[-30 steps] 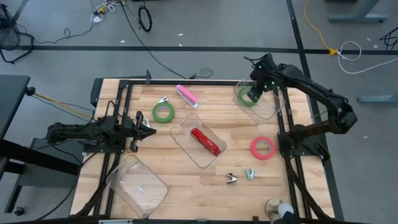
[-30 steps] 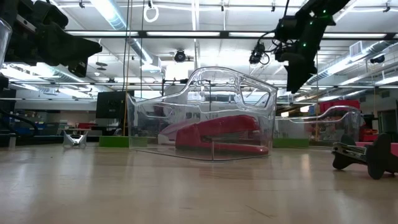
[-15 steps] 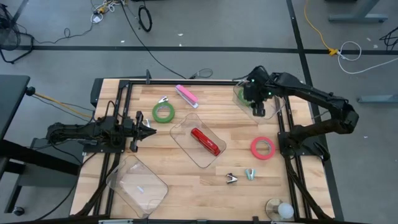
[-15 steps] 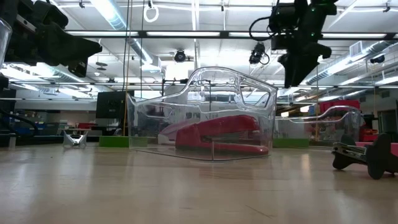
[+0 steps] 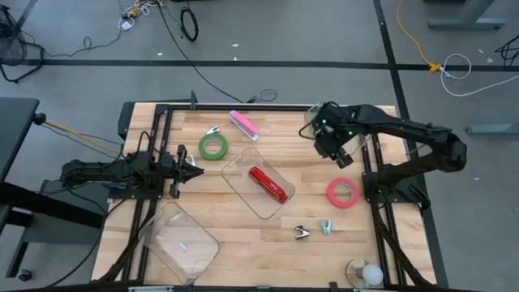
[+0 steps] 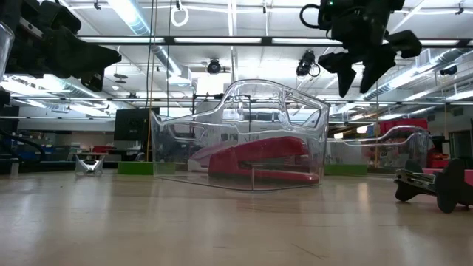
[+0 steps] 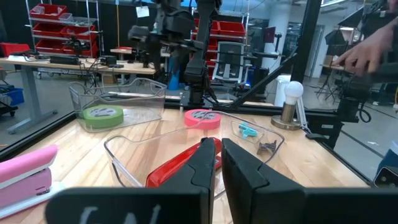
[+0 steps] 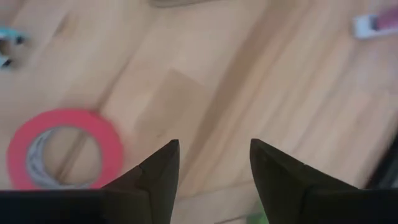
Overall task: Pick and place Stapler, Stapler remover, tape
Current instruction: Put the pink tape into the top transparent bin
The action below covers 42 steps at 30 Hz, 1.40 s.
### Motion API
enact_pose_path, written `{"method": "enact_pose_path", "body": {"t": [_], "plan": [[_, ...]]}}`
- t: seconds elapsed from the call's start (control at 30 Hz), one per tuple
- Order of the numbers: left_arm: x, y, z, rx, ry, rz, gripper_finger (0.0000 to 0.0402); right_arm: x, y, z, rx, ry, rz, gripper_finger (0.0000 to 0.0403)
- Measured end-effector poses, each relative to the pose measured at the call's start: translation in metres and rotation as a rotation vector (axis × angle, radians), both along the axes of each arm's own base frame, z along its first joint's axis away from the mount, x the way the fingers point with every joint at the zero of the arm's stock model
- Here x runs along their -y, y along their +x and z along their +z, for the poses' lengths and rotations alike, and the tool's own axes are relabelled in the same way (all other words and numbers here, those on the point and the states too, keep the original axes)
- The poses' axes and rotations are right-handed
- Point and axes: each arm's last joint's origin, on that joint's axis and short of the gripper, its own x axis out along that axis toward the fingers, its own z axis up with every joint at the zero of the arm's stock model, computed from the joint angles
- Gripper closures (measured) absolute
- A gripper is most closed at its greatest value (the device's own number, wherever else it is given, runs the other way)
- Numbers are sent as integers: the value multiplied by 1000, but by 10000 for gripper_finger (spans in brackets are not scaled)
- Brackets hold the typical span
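A red stapler (image 5: 268, 184) lies in a clear tray (image 5: 243, 166) at the table's middle. A pink stapler (image 5: 243, 124) lies at the far side. One green tape ring (image 5: 213, 147) lies flat on the wood, and another (image 7: 102, 114) lies in a clear tray at the far right. The red-pink tape ring (image 5: 343, 192) lies flat at the right. Two staple removers (image 5: 302, 233) (image 5: 327, 227) sit near the front. My right gripper (image 5: 340, 154) hangs open and empty above the wood, between the far-right tray and the red-pink ring (image 8: 62, 149). My left gripper (image 5: 195, 172) waits shut at the left.
An empty clear tray (image 5: 180, 241) lies at the near left. A small metal clip (image 5: 213, 130) lies beside the green ring. A black frame (image 5: 369, 174) borders the table. Bare wood lies between the middle tray and the red-pink ring.
My right gripper has swung from above the far-right tray toward the table's near edge and rolled about its own axis, staying open and empty. The green ring stays in that tray.
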Motion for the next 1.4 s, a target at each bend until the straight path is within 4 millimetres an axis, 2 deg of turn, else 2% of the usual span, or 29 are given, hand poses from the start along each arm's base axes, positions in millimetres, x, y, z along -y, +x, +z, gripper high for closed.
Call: {"method": "enact_pose_path", "body": {"t": [0.5, 0.77, 1.07, 1.4], "plan": [[0, 0, 0, 0, 0, 0, 372, -32, 17, -22, -176, 26, 271, 206], [0, 0, 0, 0, 0, 0, 372, -46, 14, -52, -249, 68, 192, 206], [0, 0, 0, 0, 0, 0, 371, -64, 7, -73, -313, 85, 184, 206], [0, 0, 0, 0, 0, 0, 372, -70, -4, -105, -342, 53, 214, 206]]}}
